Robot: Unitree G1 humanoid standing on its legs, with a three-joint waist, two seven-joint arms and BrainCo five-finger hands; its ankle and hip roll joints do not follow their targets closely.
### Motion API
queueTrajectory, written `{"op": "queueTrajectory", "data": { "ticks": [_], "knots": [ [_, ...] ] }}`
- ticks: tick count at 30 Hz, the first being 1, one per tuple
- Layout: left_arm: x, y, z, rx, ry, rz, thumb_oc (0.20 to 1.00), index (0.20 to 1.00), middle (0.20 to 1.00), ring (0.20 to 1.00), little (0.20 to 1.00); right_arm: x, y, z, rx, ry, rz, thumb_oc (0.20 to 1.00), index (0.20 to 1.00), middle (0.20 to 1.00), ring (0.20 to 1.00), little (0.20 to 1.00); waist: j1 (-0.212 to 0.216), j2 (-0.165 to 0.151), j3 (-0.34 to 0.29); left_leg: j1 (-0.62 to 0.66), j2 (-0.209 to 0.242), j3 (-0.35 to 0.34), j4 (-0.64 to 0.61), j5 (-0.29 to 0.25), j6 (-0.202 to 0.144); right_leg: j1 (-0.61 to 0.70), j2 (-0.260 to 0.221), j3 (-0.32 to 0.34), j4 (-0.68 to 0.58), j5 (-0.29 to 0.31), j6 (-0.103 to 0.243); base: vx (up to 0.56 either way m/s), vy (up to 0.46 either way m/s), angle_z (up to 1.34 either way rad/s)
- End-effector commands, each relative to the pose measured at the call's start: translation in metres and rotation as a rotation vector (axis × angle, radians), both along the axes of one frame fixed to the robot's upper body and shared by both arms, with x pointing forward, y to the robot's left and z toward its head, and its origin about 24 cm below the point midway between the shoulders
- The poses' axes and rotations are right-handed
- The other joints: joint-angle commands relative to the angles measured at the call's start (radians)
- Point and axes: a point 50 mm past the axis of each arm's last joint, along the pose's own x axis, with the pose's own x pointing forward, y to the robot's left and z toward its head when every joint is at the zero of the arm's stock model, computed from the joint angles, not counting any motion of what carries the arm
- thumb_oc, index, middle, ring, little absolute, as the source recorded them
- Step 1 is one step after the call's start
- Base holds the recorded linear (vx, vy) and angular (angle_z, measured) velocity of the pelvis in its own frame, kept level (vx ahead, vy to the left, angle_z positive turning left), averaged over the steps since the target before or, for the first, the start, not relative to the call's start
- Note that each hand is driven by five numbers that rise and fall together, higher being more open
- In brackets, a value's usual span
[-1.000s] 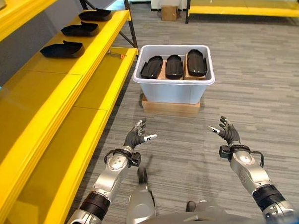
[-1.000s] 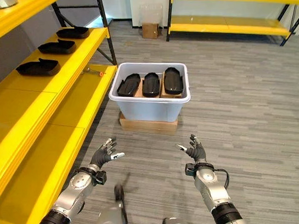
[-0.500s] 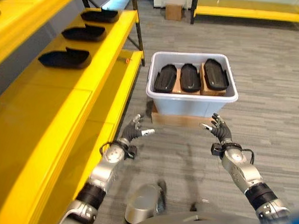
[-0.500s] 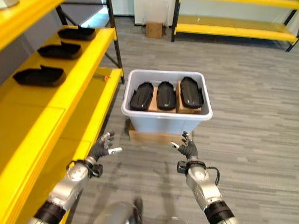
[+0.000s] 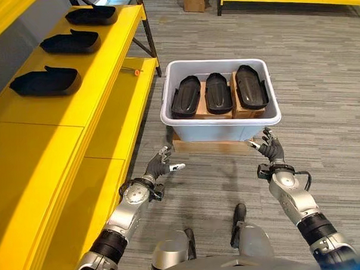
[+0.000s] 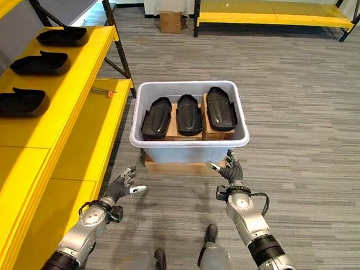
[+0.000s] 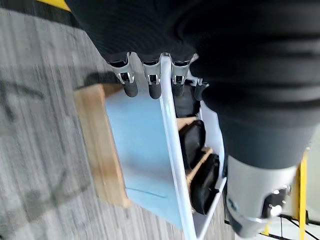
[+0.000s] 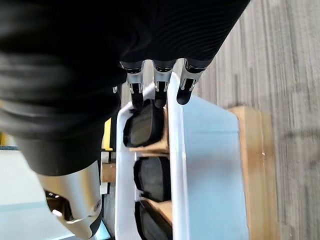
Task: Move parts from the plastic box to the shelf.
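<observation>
A pale grey plastic box (image 5: 218, 129) stands on a low wooden block (image 5: 211, 147) on the floor. Three black moulded parts (image 5: 218, 92) lie side by side inside it on cardboard. Three more black parts (image 5: 45, 81) rest in a row on the yellow shelf (image 5: 59, 116) at my left. My left hand (image 5: 158, 166) hovers open, short of the box's near left corner. My right hand (image 5: 270, 148) is open too, just before the box's near right corner, touching nothing. The box wall (image 7: 145, 155) and parts (image 8: 145, 127) show past the fingers in both wrist views.
A lower yellow shelf board (image 5: 122, 122) carries a small tool with an orange tip (image 5: 130, 71). A black shelf post (image 5: 147, 35) stands left of the box. Further yellow racking (image 6: 270, 14) and a cardboard carton (image 6: 169, 20) stand at the back. Grey plank floor lies around the box.
The view has shifted as I came nearer the box, which now sits just beyond both hands. The hands stay open and spread, right one nearly at the box's front wall.
</observation>
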Motion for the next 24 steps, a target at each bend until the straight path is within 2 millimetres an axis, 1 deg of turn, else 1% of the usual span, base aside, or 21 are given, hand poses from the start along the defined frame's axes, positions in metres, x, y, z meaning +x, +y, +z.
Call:
{"op": "queueTrajectory", "data": {
  "ticks": [1,3,5,6,8,9,10,11,13,14,15,17,18,19,20,23,24],
  "knots": [
    [0.001,-0.003,0.018,-0.006,-0.093,-0.030,1.000,1.000,1.000,1.000,1.000,0.001,0.000,0.013,-0.026,-0.075,-0.009,1.000,1.000,1.000,1.000,1.000,-0.007,-0.032,-0.052,-0.044,0.025,-0.010,0.029,0.026,0.038,-0.017,-0.056,0.025,0.027,0.003,0.116,0.26,-0.066,0.00],
    [-0.003,-0.004,0.013,-0.001,-0.074,-0.039,1.000,1.000,1.000,1.000,1.000,-0.003,0.000,0.012,-0.051,-0.076,-0.004,1.000,1.000,1.000,1.000,1.000,-0.020,-0.029,-0.057,-0.024,0.034,-0.010,0.006,0.040,0.032,-0.013,-0.042,0.025,0.046,-0.015,0.106,0.20,-0.052,0.05],
    [-0.004,-0.004,0.012,-0.001,-0.069,-0.039,1.000,1.000,1.000,1.000,1.000,-0.003,-0.001,0.013,-0.058,-0.080,-0.004,1.000,1.000,1.000,1.000,1.000,-0.024,-0.028,-0.058,-0.019,0.037,-0.010,0.003,0.043,0.030,-0.013,-0.038,0.026,0.052,-0.020,0.104,0.17,-0.045,0.08],
    [-0.006,-0.005,0.010,0.000,-0.061,-0.034,1.000,1.000,1.000,1.000,1.000,-0.005,-0.003,0.014,-0.070,-0.094,-0.011,1.000,1.000,1.000,1.000,1.000,-0.033,-0.026,-0.060,-0.013,0.042,-0.010,-0.002,0.047,0.028,-0.017,-0.030,0.029,0.069,-0.032,0.098,0.22,-0.074,0.08],
    [-0.007,-0.006,0.007,0.004,-0.057,-0.035,1.000,1.000,1.000,1.000,1.000,-0.005,-0.007,0.018,-0.094,-0.132,-0.024,1.000,1.000,1.000,1.000,1.000,-0.044,-0.023,-0.062,-0.011,0.049,-0.007,-0.001,0.049,0.026,-0.024,-0.020,0.030,0.096,-0.050,0.089,0.26,-0.118,0.12],
    [-0.007,-0.006,0.008,0.001,-0.074,-0.020,1.000,1.000,1.000,1.000,1.000,-0.005,-0.010,0.025,-0.116,-0.175,-0.027,1.000,1.000,1.000,1.000,1.000,-0.053,-0.018,-0.063,-0.012,0.056,-0.001,0.011,0.045,0.023,-0.030,-0.013,0.022,0.124,-0.072,0.077,0.20,-0.118,0.16],
    [-0.007,-0.005,0.008,0.000,-0.076,-0.017,1.000,1.000,1.000,1.000,1.000,-0.005,-0.011,0.026,-0.118,-0.179,-0.026,1.000,1.000,1.000,1.000,1.000,-0.055,-0.018,-0.064,-0.013,0.056,0.000,0.014,0.042,0.023,-0.031,-0.012,0.020,0.128,-0.075,0.075,0.32,-0.246,0.21],
    [-0.005,-0.002,0.014,-0.002,-0.113,0.017,1.000,1.000,1.000,1.000,1.000,-0.004,-0.017,0.034,-0.150,-0.216,-0.005,1.000,1.000,1.000,1.000,1.000,-0.064,-0.012,-0.071,-0.016,0.061,0.011,0.065,0.013,0.018,-0.038,-0.004,-0.001,0.170,-0.112,0.046,0.24,-0.205,0.12],
    [-0.004,0.001,0.017,0.009,-0.131,0.036,1.000,1.000,1.000,1.000,1.000,-0.005,-0.022,0.036,-0.162,-0.212,0.015,1.000,1.000,1.000,1.000,1.000,-0.067,-0.010,-0.082,-0.018,0.058,0.010,0.121,-0.016,0.013,-0.025,0.007,-0.013,0.176,-0.136,0.018,0.24,-0.203,0.06],
    [-0.003,0.004,0.017,0.005,-0.132,0.059,1.000,1.000,1.000,1.000,1.000,-0.005,-0.025,0.035,-0.168,-0.194,0.029,1.000,1.000,1.000,1.000,1.000,-0.067,-0.007,-0.096,-0.017,0.055,0.016,0.151,-0.002,0.004,-0.012,0.016,-0.024,0.166,-0.148,0.002,0.20,-0.214,0.03],
    [-0.002,0.007,0.018,0.002,-0.135,0.075,1.000,1.000,1.000,1.000,1.000,-0.005,-0.026,0.035,-0.174,-0.190,0.049,1.000,1.000,1.000,1.000,1.000,-0.071,-0.005,-0.104,-0.046,0.085,0.046,0.255,0.056,-0.021,0.014,0.031,-0.046,0.139,-0.156,-0.023,0.15,-0.191,0.07],
    [-0.001,0.008,0.018,-0.004,-0.139,0.085,1.000,1.000,1.000,1.000,1.000,-0.006,-0.026,0.034,-0.179,-0.189,0.060,1.000,1.000,1.000,1.000,1.000,-0.071,-0.007,-0.106,-0.077,0.099,0.054,0.324,0.081,-0.029,0.028,0.038,-0.053,0.124,-0.162,-0.035,0.08,-0.138,0.15],
    [0.000,0.011,0.018,-0.009,-0.138,0.093,1.000,1.000,1.000,1.000,1.000,-0.007,-0.026,0.032,-0.179,-0.187,0.062,1.000,1.000,1.000,1.000,1.000,-0.069,-0.007,-0.107,-0.123,0.110,0.056,0.397,0.108,-0.036,0.047,0.046,-0.057,0.108,-0.169,-0.047,0.09,-0.111,0.14],
    [0.000,0.012,0.017,-0.010,-0.137,0.096,1.000,1.000,1.000,1.000,1.000,-0.008,-0.026,0.031,-0.172,-0.182,0.058,1.000,1.000,1.000,1.000,1.000,-0.069,-0.005,-0.106,-0.148,0.118,0.062,0.413,0.122,-0.040,0.059,0.053,-0.057,0.096,-0.171,-0.052,0.14,-0.075,0.16],
    [0.001,0.013,0.016,-0.016,-0.133,0.106,1.000,1.000,1.000,1.000,1.000,-0.007,-0.026,0.029,-0.172,-0.172,0.058,1.000,1.000,1.000,1.000,1.000,-0.068,0.004,-0.102,-0.168,0.117,0.076,0.362,0.136,-0.037,0.077,0.065,-0.043,0.084,-0.176,-0.050,0.12,0.009,0.13],
    [0.000,0.014,0.013,-0.016,-0.124,0.107,1.000,1.000,1.000,1.000,1.000,-0.006,-0.024,0.028,-0.170,-0.164,0.066,1.000,1.000,1.000,1.000,1.000,-0.065,0.016,-0.095,-0.166,0.108,0.094,0.241,0.160,-0.040,0.098,0.073,-0.030,0.073,-0.177,-0.042,0.13,0.097,0.08],
    [-0.003,0.013,0.007,-0.013,-0.102,0.099,1.000,1.000,1.000,1.000,1.000,-0.007,-0.021,0.025,-0.169,-0.154,0.074,1.000,1.000,1.000,1.000,1.000,-0.059,0.033,-0.090,-0.174,0.113,0.095,0.067,0.241,-0.066,0.135,0.086,-0.017,0.054,-0.180,-0.035,0.27,0.231,-0.03]
  ]
}}
